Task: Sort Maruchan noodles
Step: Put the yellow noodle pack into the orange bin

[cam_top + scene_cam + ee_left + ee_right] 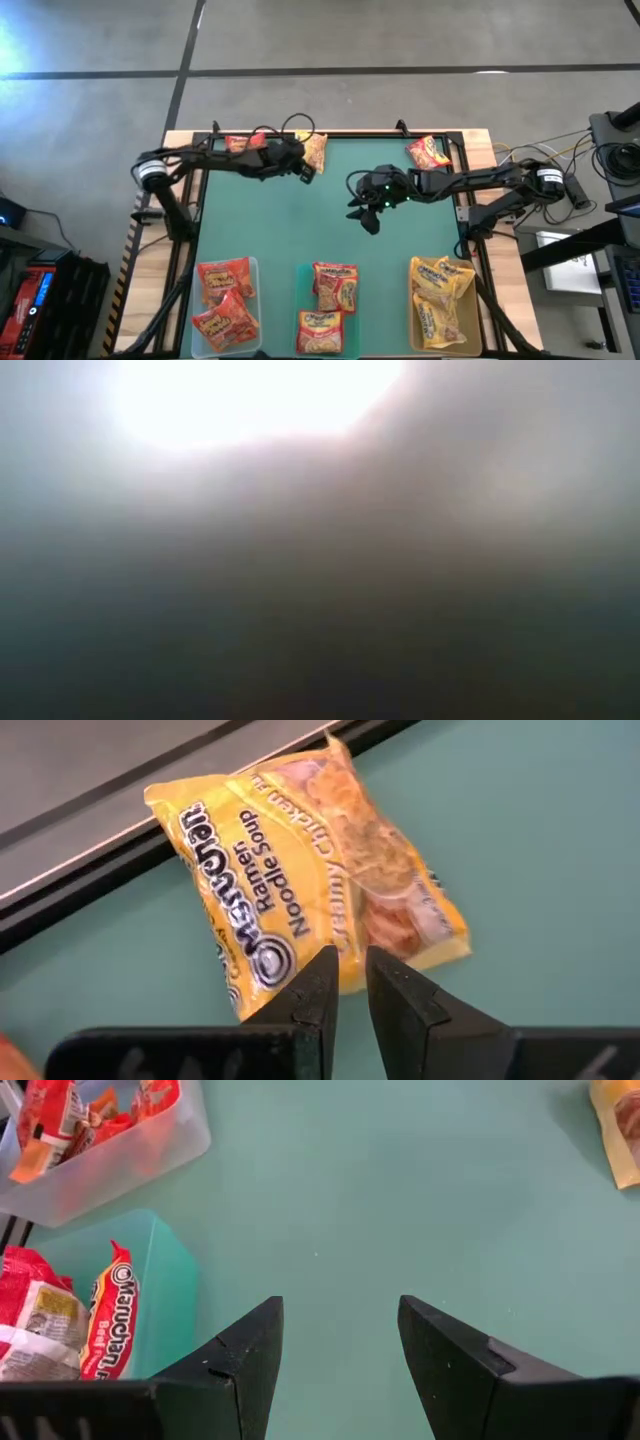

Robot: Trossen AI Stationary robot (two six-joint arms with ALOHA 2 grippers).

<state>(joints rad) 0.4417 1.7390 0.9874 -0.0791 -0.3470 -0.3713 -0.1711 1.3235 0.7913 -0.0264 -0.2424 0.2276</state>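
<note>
1. Green matting covers the table (330,230), whose near edge carries three bins: the red-packet bin (226,305), the middle bin (328,308) and the yellow-packet bin (443,300).
2. Against the table's far rail lies the yellow Creamy Chicken packet (305,870), directly ahead of the left gripper (350,982). That gripper's fingers stand almost together with a thin gap and hold nothing.
3. The packet's long axis runs slantwise to the far rail, its near edge just beyond the fingertips.
4. The right gripper (340,1342) hangs spread and empty over the table's centre, well apart from the packet; the left arm is judged nearer.
5. Two more packets lie by the far rail: a red packet (237,143) and an orange-red packet (428,152).
</note>
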